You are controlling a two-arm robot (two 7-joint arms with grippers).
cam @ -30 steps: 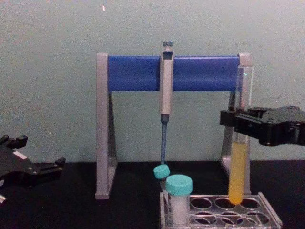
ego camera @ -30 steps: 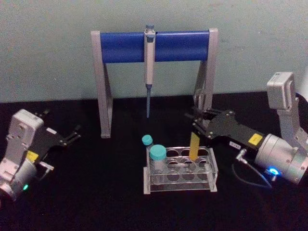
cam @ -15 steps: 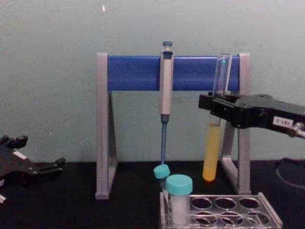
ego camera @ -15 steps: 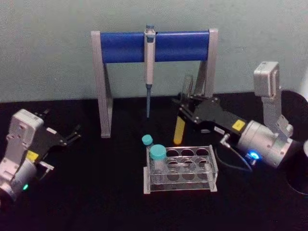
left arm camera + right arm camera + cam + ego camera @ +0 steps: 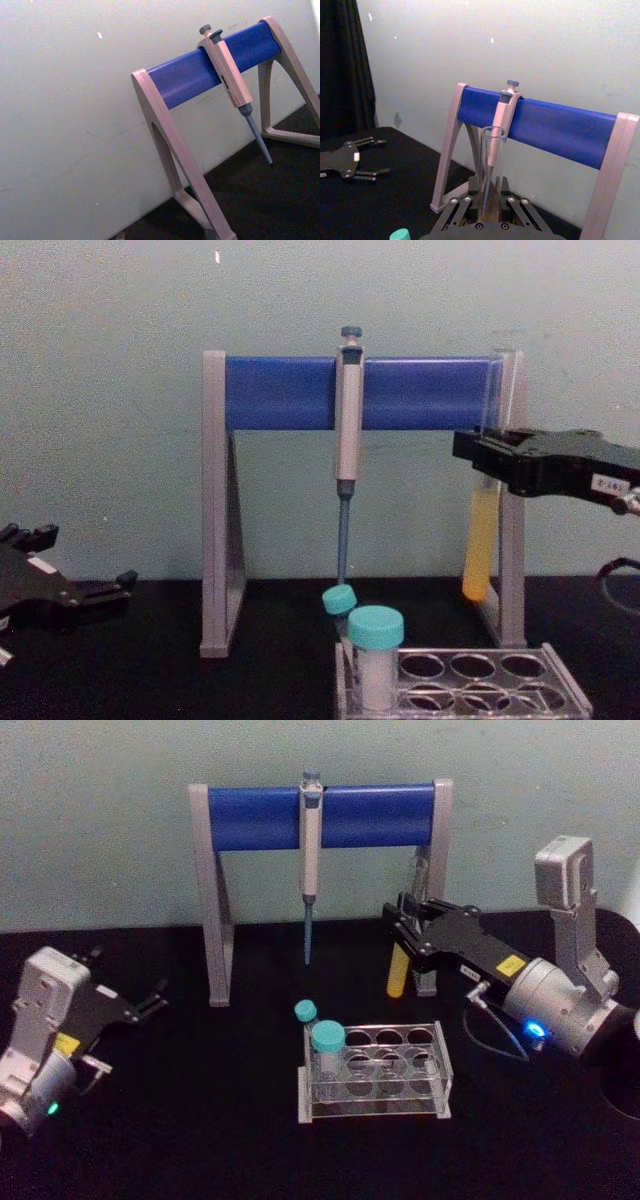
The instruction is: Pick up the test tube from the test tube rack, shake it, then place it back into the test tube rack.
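Observation:
The test tube [image 5: 397, 974], clear glass with yellow liquid in its lower part, hangs upright in the air behind and above the test tube rack [image 5: 375, 1072]. My right gripper [image 5: 403, 934] is shut on the tube's middle. In the chest view the test tube [image 5: 481, 552] sits in front of the stand's right leg, well above the rack [image 5: 462, 681], with the right gripper [image 5: 488, 462] clamped on it. The right wrist view looks along the tube [image 5: 491, 160] rising from the right gripper [image 5: 490, 209]. My left gripper [image 5: 148, 1002] rests open at the far left.
A grey-and-blue pipette stand [image 5: 320, 816] stands at the back with a pipette [image 5: 310, 860] hanging from it. Two teal-capped white tubes [image 5: 327, 1048] fill the rack's left end. Black tabletop lies around the rack. The left wrist view shows the stand [image 5: 210, 70].
The right gripper lifted the tube out of the rack's back right corner, swung it left, and has now swung it back right toward the stand's right leg. The left arm has not moved.

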